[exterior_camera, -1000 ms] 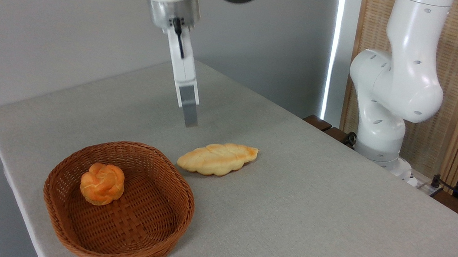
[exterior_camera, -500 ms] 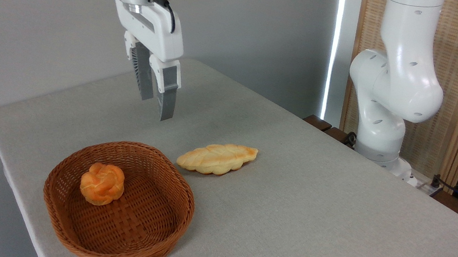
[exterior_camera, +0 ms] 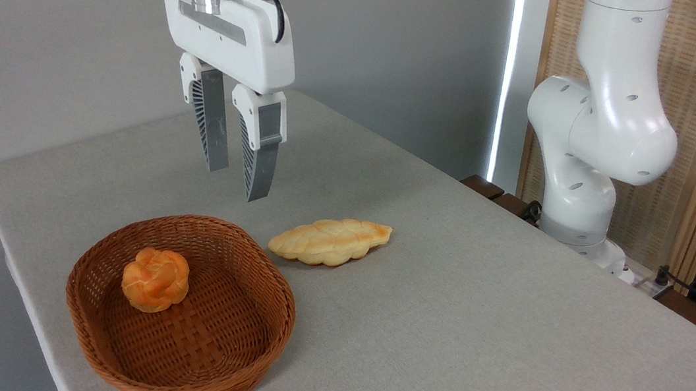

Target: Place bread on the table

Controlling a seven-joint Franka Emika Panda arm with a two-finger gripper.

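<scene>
Bread (exterior_camera: 330, 241) flat on table (exterior_camera: 505, 321), gripper (exterior_camera: 235, 183) spread and empty above, arm top cut off

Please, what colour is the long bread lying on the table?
Pale golden, browner toward its right tip, with a braided surface; the bread shows clearly in the fixed camera view.

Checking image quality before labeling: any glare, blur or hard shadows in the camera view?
Camera view: sharp, no motion blur on the gripper; a blown-out light strip beside the wall; soft shadows only, under the bread and right of the basket; bright highlights on the arm.
</scene>
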